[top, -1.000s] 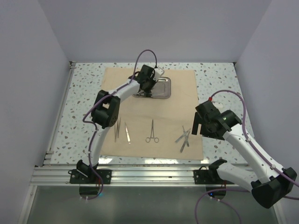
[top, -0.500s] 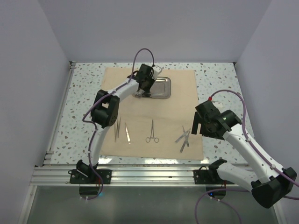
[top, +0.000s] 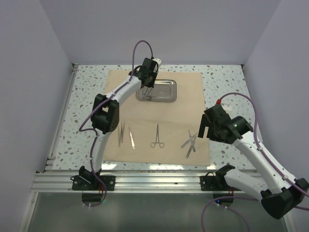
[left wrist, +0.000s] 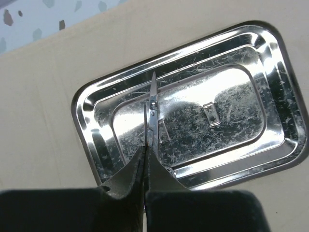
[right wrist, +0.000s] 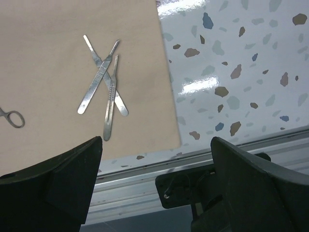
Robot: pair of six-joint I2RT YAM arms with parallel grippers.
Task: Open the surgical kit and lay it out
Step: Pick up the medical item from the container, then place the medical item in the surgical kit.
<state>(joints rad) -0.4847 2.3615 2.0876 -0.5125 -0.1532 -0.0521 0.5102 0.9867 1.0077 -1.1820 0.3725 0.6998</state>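
The tan cloth wrap (top: pixel 186 104) lies spread flat on the table. The shiny steel tray (top: pixel 166 92) sits on its far part and fills the left wrist view (left wrist: pixel 270 111). My left gripper (top: pixel 147 88) is shut on a thin metal tool (left wrist: pixel 152 113), holding it above the scissors in the tray's left half. On the cloth's near part lie tweezers (top: pixel 121 134), a probe (top: pixel 132 138), ring-handled forceps (top: pixel 157 137) and crossed flat handles (top: pixel 189 141). My right gripper (top: pixel 205 126) is open and empty, hovering over the cloth's right near corner; the handles (right wrist: pixel 101 82) lie ahead of it.
The aluminium rail (top: pixel 154 181) runs along the near table edge and shows under the right gripper (right wrist: pixel 120 179). Speckled tabletop (top: pixel 227 87) surrounds the cloth. White walls close in on three sides. The forceps ring (right wrist: pixel 13 118) shows at the left edge of the right wrist view.
My left gripper has risen and drawn back from the tray floor, lifting the thin tool with it. The right arm has barely shifted.
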